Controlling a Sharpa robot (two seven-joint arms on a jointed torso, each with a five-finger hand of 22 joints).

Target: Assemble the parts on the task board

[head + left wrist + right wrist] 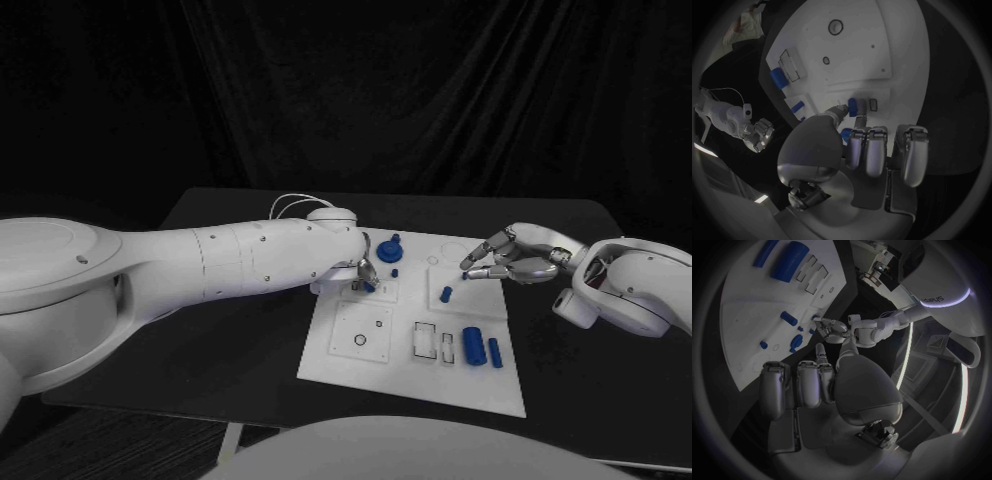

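Left hand (pixel 369 266) sits over the upper-left part of the task board (pixel 411 385) in the head view, just right of frame centre, its fingers bent down onto a small blue part (pixel 369 286). From the left wrist view, the fingertips (pixel 859 116) pinch that short blue part (pixel 852 106), which stands roughly on end beside a small rectangular slot in the board (pixel 861 45); so this hand is grasping the part.

Right hand (pixel 508 260) hovers at the board's upper-right edge, right of centre in the head view, with fingers curled inward and apart from the pieces. I cannot tell whether anything is held in it.

Near the lower right of the board, a thick blue cylinder (pixel 472 347) and a thinner blue pin (pixel 493 351) lie side by side, both with their long axes running up and down the frame. A small blue peg (pixel 446 295) lies near the middle of the board, tilted slightly from that line. A rounded blue knob piece (pixel 391 248) sits at the board's upper edge, just right of the left hand.
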